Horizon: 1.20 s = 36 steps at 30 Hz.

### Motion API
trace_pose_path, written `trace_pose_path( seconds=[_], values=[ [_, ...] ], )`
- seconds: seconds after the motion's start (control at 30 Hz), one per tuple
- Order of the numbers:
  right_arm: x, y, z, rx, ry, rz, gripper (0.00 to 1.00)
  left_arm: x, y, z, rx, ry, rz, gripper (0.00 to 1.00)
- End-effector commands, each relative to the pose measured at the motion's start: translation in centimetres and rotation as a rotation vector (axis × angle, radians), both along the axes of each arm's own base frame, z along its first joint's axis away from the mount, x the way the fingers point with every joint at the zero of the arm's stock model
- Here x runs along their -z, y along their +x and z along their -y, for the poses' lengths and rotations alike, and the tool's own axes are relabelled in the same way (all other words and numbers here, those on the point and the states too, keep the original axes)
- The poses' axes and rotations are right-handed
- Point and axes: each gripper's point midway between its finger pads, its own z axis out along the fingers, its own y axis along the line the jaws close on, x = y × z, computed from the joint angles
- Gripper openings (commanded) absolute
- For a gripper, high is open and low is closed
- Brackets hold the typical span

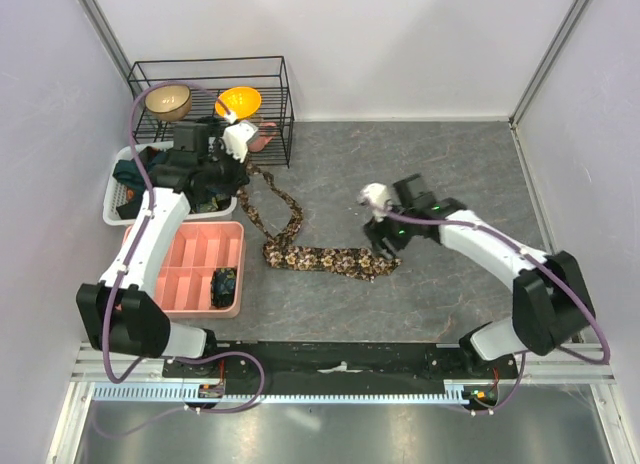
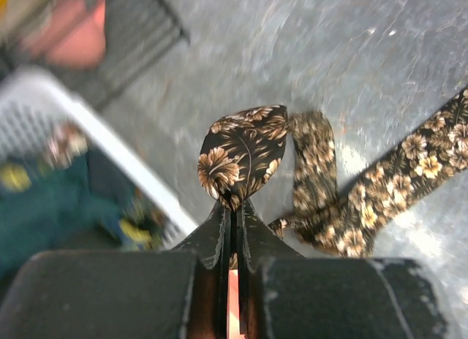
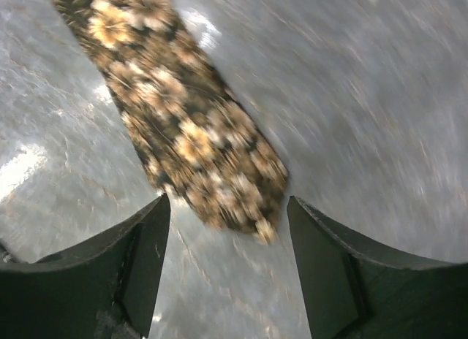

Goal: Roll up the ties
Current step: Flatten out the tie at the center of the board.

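A brown-and-tan floral tie (image 1: 300,254) lies in a loose bend on the grey table. My left gripper (image 1: 236,142) is shut on it between its ends; in the left wrist view a folded loop sticks out past the closed fingertips (image 2: 234,205), and the rest of the strip trails off to the right. My right gripper (image 1: 380,236) hovers over the wide pointed end (image 3: 208,160), open, with that tip lying between the fingers (image 3: 150,244) and not gripped. A dark rolled tie (image 1: 224,284) sits in the pink tray (image 1: 190,246).
A white mesh basket (image 1: 112,209) at the left holds dark teal fabric (image 1: 130,172). Behind it stands a black wire rack (image 1: 285,94) with a tan bowl (image 1: 168,102) and an orange bowl (image 1: 240,102). Walls close in the left, back and right sides.
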Motion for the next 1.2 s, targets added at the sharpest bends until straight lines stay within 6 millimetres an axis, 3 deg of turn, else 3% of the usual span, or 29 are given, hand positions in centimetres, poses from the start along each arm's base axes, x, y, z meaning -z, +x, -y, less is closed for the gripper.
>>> trace_pose_path(
  seconds=[0.0,0.17,0.37,0.43,0.47,0.5,0.53,0.6,0.77,0.83,0.9,0.93,1.03,1.07,1.1,1.17],
  values=[
    [2.0,0.3,-5.4,-0.167,-0.121,0.185,0.72,1.8,-2.5,-1.8,-0.120,-0.084,-0.118,0.02],
    [5.3,-1.7,-9.3,-0.291,-0.229,0.239,0.75,2.1,-3.4,-3.3,-0.181,-0.119,-0.146,0.02],
    [9.0,-3.1,-8.7,-0.326,-0.361,0.237,0.69,2.1,-3.5,-3.4,-0.191,-0.131,-0.157,0.02],
    [10.4,-3.7,-7.4,-0.325,-0.414,0.234,0.55,2.0,-3.5,-3.4,-0.192,-0.134,-0.160,0.02],
    [10.6,-3.4,-6.6,-0.303,-0.448,0.250,0.42,2.0,-3.4,-3.3,-0.185,-0.138,-0.160,0.02],
    [11.1,-3.5,-5.5,-0.289,-0.490,0.249,0.12,1.8,-3.4,-3.1,-0.176,-0.142,-0.158,0.02],
    [10.8,-3.2,-4.3,-0.258,-0.518,0.251,0.00,1.6,-3.4,-2.9,-0.164,-0.148,-0.156,0.02],
    [10.6,-3.3,-2.1,-0.228,-0.531,0.224,0.00,1.1,-3.3,-2.5,-0.136,-0.159,-0.150,0.02],
    [5.9,-0.9,6.9,-0.015,-0.507,0.200,0.00,1.3,-3.4,-1.5,-0.068,-0.178,-0.164,0.02],
    [4.1,-0.6,10.9,0.044,-0.526,0.213,0.00,2.2,-3.6,-1.0,-0.053,-0.187,-0.211,0.03],
    [3.7,-1.0,13.2,0.064,-0.536,0.208,0.00,3.6,-4.1,0.0,-0.020,-0.191,-0.280,0.06],
    [3.2,-1.2,15.5,0.092,-0.557,0.202,0.00,3.9,-4.3,0.3,-0.012,-0.185,-0.299,0.08],
    [3.6,-2.1,19.1,0.153,-0.556,0.147,0.00,6.5,-4.6,0.9,-0.014,-0.138,-0.397,0.14],
    [3.8,-2.3,19.8,0.152,-0.557,0.136,0.00,7.0,-4.5,1.1,-0.023,-0.135,-0.417,0.19],
    [4.0,-2.4,20.4,0.160,-0.554,0.121,0.00,7.2,-4.3,1.2,-0.032,-0.127,-0.428,0.32],
    [4.3,-2.4,21.1,0.186,-0.538,0.099,0.00,8.5,-2.9,0.4,-0.120,-0.102,-0.452,0.40]
  ],
)
